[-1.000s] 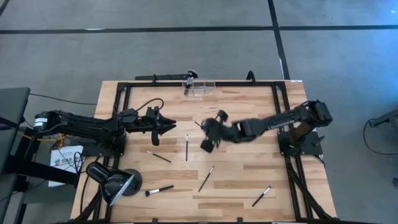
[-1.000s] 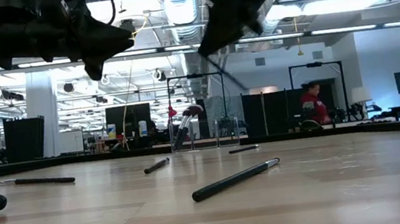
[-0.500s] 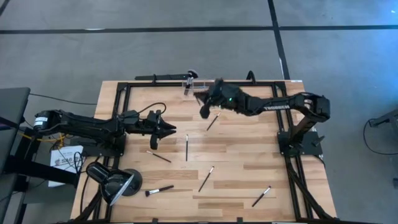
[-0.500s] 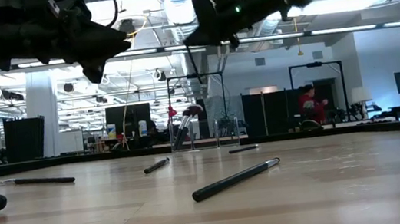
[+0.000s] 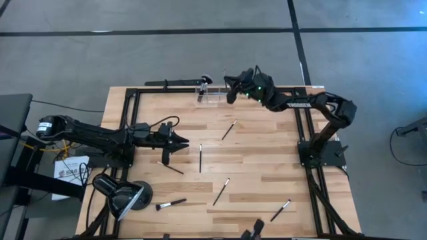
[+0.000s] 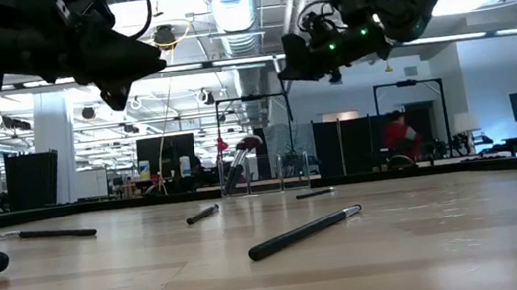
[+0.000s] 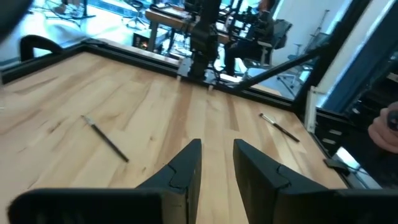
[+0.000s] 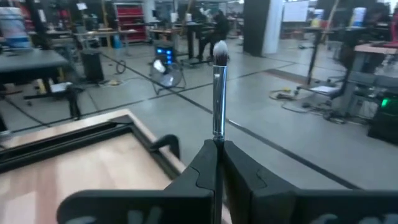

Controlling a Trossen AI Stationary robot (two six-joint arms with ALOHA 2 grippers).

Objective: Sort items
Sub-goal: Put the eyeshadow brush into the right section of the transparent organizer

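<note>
Right gripper (image 5: 229,85): I have it clenched on a makeup brush (image 8: 218,93), bristle tip pointing away from the fingers, raised over the far edge of the table (image 5: 267,167).
Clear container (image 5: 213,94): it stands just beside this gripper on the far rail, with one brush already leaning in it; I judge it to be the drop point.
Step in hand, done well: I judge I should centre the brush over the container's mouth, tilt it handle-down, lower until the handle is inside the walls, and only then part the fingers, so it cannot bounce off the rim.
Left gripper (image 7: 214,165): part-way open and grasping nothing, well above the boards; one loose brush (image 5: 171,167) lies just beside it, another (image 5: 200,158) just ahead of the fingertips.
Remaining loose brushes: four more lie well apart from both grippers.
Change from one second ago: my right gripper has swung from mid-table to the far edge; my left gripper has edged slightly nearer the near edge.
</note>
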